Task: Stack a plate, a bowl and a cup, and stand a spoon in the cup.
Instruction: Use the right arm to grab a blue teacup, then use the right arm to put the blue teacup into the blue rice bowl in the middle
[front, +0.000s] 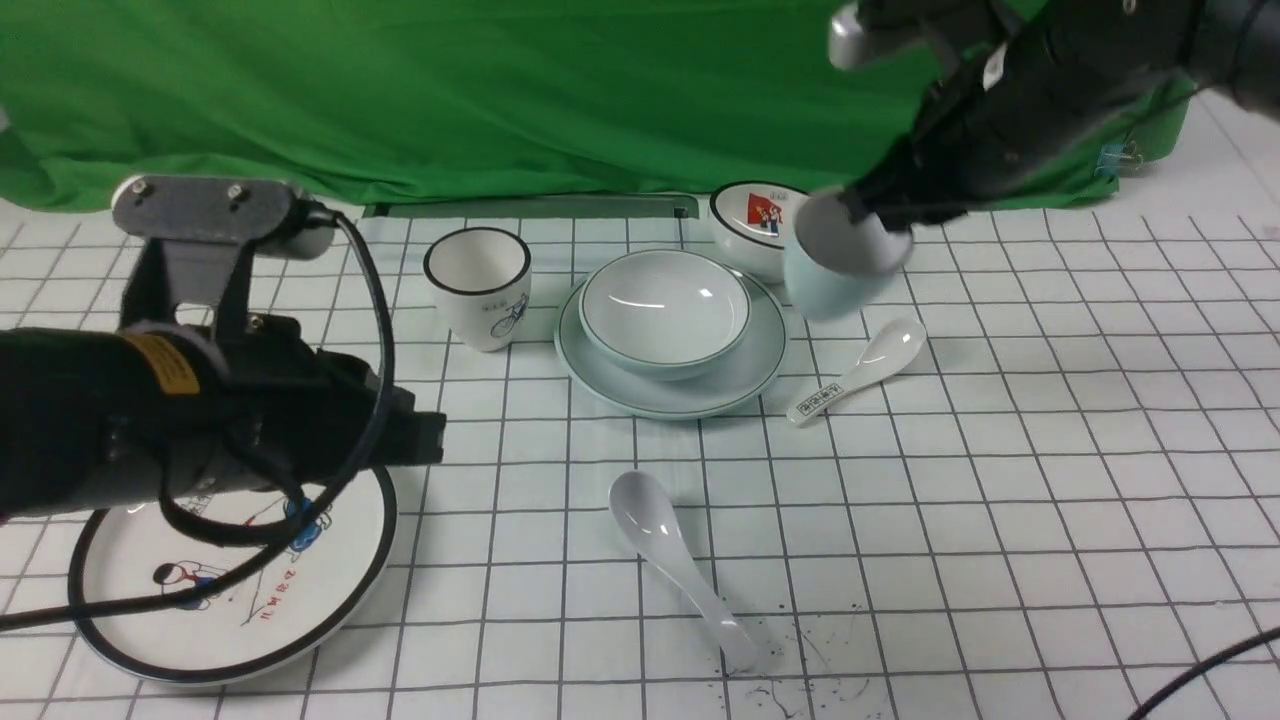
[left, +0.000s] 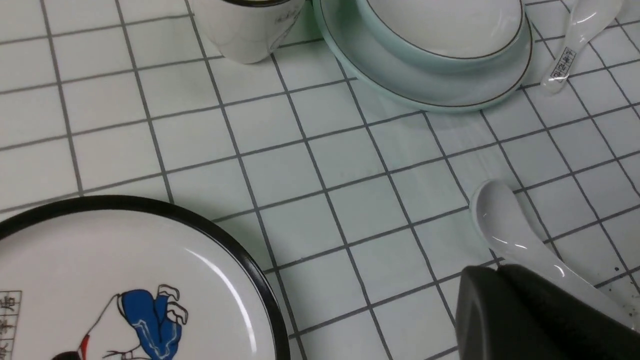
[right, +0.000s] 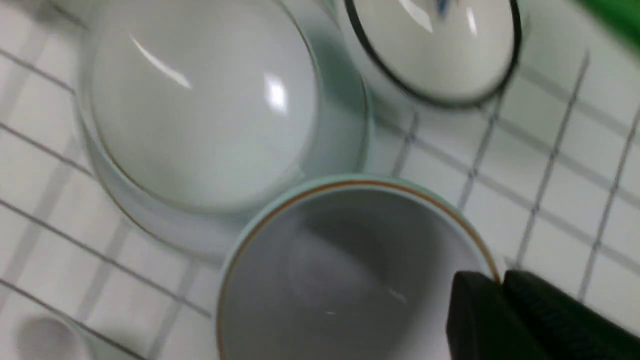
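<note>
The cup (front: 835, 288) is in the right gripper (front: 878, 222), whose fingers pinch its rim, one inside the wall and one outside. It is tilted, with its white mouth leaning toward the camera. It hangs just beside the right edge of the plate (front: 735, 378), in front of the picture bowl (front: 752, 228). It is blurred, and its base is clear of the table (front: 1000, 500).

The bowl (front: 665, 312) sits upright in the middle of the plate, and both are empty. In the right wrist view the cup's rim overlaps the plate's edge, with the bowl just past it.

The spoon (front: 668, 545) lies alone on the table nearer the camera than the plate and well apart from it. Its scoop faces up and points toward the plate, and its handle runs toward the front edge. A marked spoon (front: 855, 380) lies just right of the plate, below the cup, with its scoop away from the camera.

A bicycle cup (front: 480, 290) stands upright left of the plate, close to it but not touching.

The left gripper (front: 430, 440) hovers over the front left of the table, well apart from the spoon. In the left wrist view its fingers are pressed together with nothing between them. Under that arm lies a cartoon plate (front: 330, 585), partly hidden by the arm and its cable. A green cloth (front: 450, 90) covers the back.
</note>
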